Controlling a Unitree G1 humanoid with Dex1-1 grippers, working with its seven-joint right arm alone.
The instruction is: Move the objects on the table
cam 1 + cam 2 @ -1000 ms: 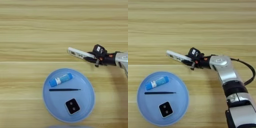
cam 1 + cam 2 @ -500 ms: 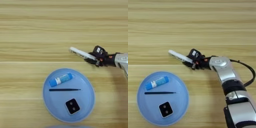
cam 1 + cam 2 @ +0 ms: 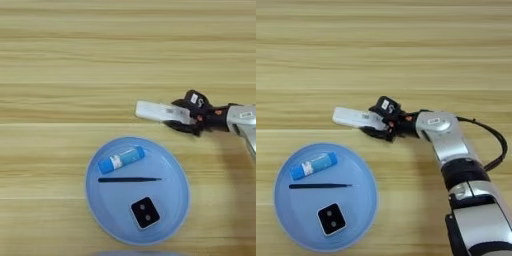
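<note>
My right gripper (image 3: 186,116) (image 3: 378,123) is opening around the right end of the white remote control (image 3: 161,112) (image 3: 356,118), which sticks out to the left above the table (image 3: 60,60), just beyond the plate's upper right rim. The blue glue-stick tube (image 3: 120,159) (image 3: 313,165), the thin black stick (image 3: 129,179) (image 3: 320,186) and the small black-topped white cube (image 3: 145,212) (image 3: 331,219) lie on the round blue plate (image 3: 172,170) (image 3: 363,200). The silver forearm (image 3: 438,131) comes in from the lower right.
A black cable (image 3: 491,142) loops out from the arm on its right side. The plate sits near the front edge of the wooden top; bare wood stretches across the far half and to the left.
The gripper has carried the remote a little down and toward the plate, and the remote now lies flatter. The things on the plate have not moved.
</note>
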